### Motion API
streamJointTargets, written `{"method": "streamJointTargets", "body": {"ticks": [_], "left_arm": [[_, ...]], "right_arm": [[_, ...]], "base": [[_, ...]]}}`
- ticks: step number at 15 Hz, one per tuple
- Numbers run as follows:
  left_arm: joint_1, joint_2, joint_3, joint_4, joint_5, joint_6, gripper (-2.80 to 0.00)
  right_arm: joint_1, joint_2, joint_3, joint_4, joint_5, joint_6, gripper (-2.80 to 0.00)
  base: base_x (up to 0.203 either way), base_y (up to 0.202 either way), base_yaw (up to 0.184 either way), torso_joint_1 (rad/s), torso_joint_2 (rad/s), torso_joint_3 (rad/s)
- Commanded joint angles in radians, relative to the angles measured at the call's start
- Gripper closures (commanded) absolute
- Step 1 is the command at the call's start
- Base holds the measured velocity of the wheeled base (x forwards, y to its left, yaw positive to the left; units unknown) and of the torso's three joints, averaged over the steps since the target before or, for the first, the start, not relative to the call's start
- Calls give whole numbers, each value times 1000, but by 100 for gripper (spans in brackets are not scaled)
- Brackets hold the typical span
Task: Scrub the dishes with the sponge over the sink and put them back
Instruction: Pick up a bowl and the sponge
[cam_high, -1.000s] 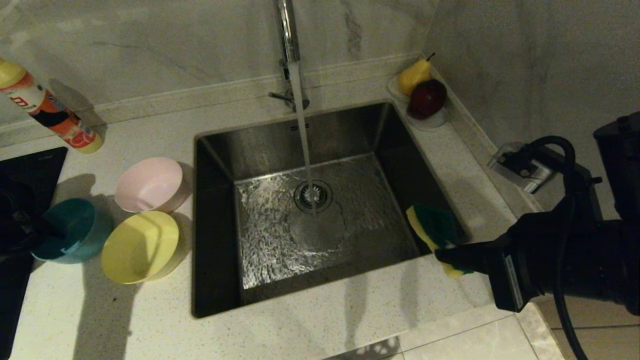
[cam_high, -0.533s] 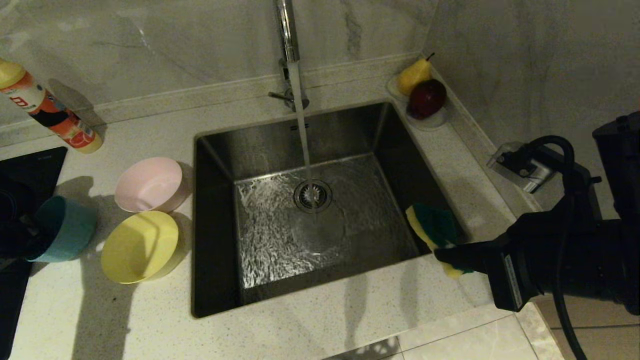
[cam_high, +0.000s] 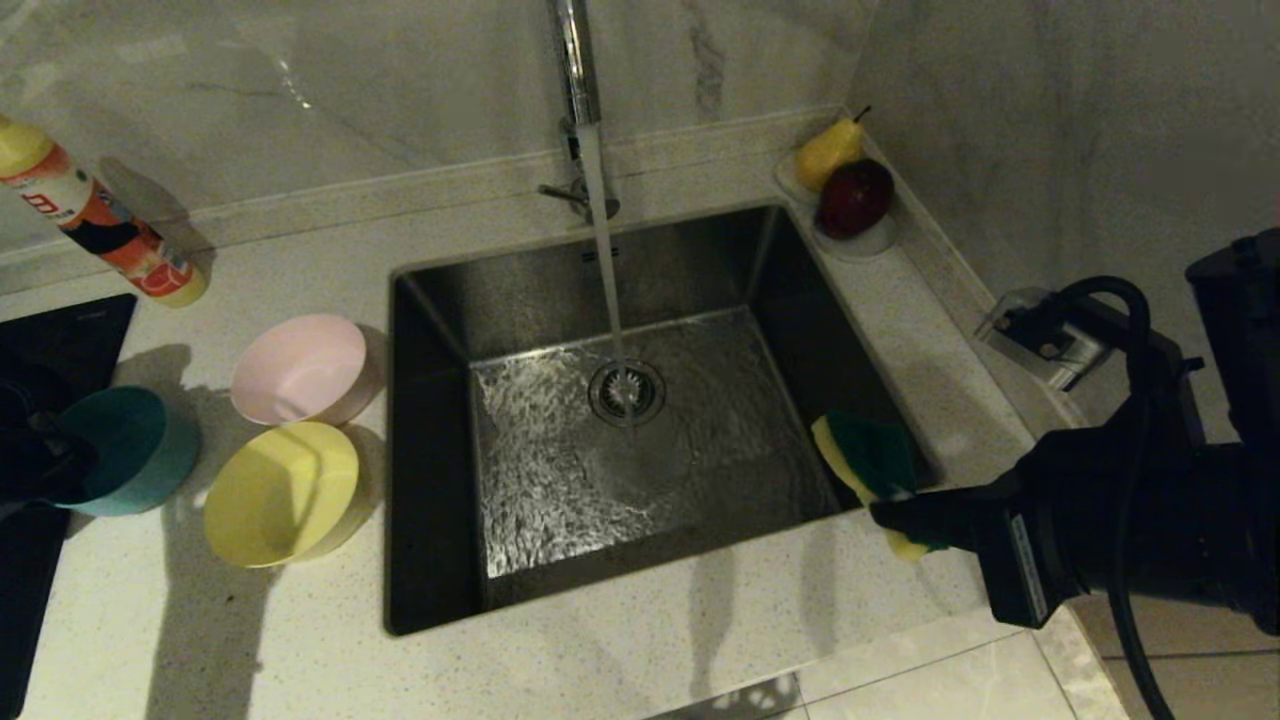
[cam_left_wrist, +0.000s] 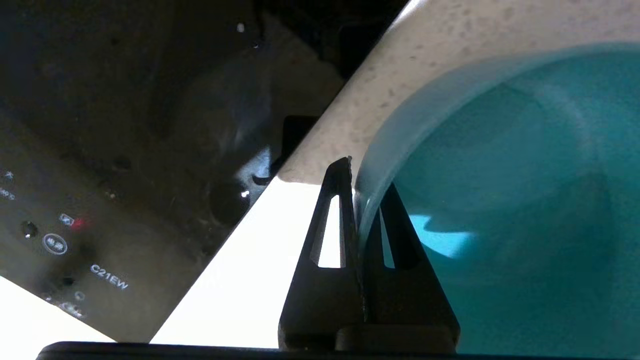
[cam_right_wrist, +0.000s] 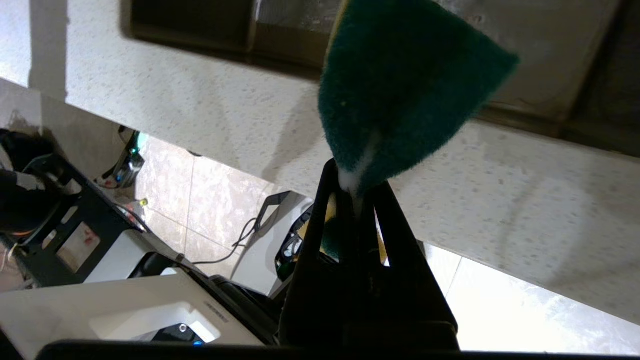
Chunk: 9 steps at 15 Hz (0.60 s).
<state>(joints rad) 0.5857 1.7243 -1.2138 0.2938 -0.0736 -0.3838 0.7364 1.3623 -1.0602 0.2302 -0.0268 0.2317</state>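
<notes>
Left of the sink, the blue bowl is tilted on the counter, its mouth turned toward my left gripper. That gripper is shut on the blue bowl, one finger inside the rim and one outside. The pink bowl and the yellow bowl stand beside it. My right gripper is shut on the sponge over the sink's front right corner. In the right wrist view the sponge shows its green face beyond the right gripper.
Water runs from the tap onto the drain. A black cooktop lies at the far left, behind the left gripper. A bottle stands at the back left. A dish of fruit and a metal fitting sit on the right.
My left gripper has shut on the blue bowl's rim, and the bowl is still tilted toward the gripper. The right arm and sponge have not moved.
</notes>
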Motion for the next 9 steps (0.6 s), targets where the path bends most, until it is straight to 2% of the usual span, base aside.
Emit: {"method": "streamJointTargets", "body": {"ticks": [1, 4, 9], "left_arm": [[0, -5, -7, 2, 2, -3, 0], [24, -45, -71, 16, 3, -33, 0], [33, -203, -238, 136, 4, -45, 0]], "right_arm": [[0, -2, -3, 1, -1, 1, 0], [1, 0, -1, 1, -1, 0, 0], [0, 4, 3, 0, 2, 1, 0]], "base": [[0, 0, 0, 0, 0, 0], [0, 0, 0, 0, 0, 0], [0, 0, 0, 0, 0, 0]]}}
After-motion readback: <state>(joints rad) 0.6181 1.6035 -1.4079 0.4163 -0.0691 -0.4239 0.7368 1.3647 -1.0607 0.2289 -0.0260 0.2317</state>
